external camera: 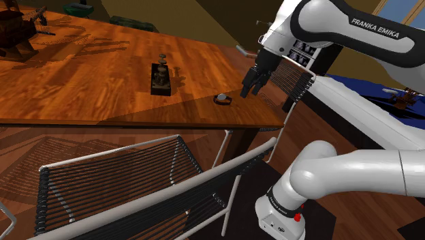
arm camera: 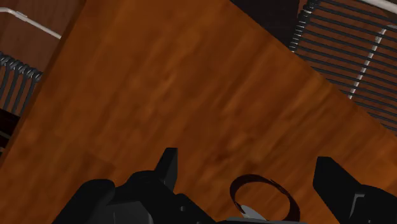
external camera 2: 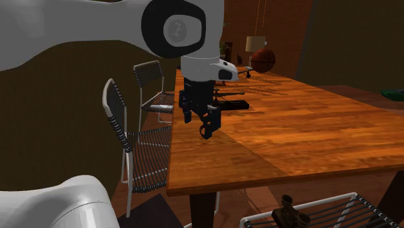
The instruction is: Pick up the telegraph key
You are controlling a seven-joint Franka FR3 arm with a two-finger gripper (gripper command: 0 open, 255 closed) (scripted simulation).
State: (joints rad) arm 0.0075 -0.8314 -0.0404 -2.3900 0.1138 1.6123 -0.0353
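Our pincer hangs wide open over the desk. The telegraph key, well apart from it, looks stiff and heavy, so we would clasp its base sides.

My shoulder camera sits beside and behind the stand, looking down across the desk. The second exterior camera stands low off the desk's corner, close to the arm, facing along it. The wrist camera looks down between the jaws, near that same corner.

Wooden table; small wristwatch near its edge; wire chair alongside.
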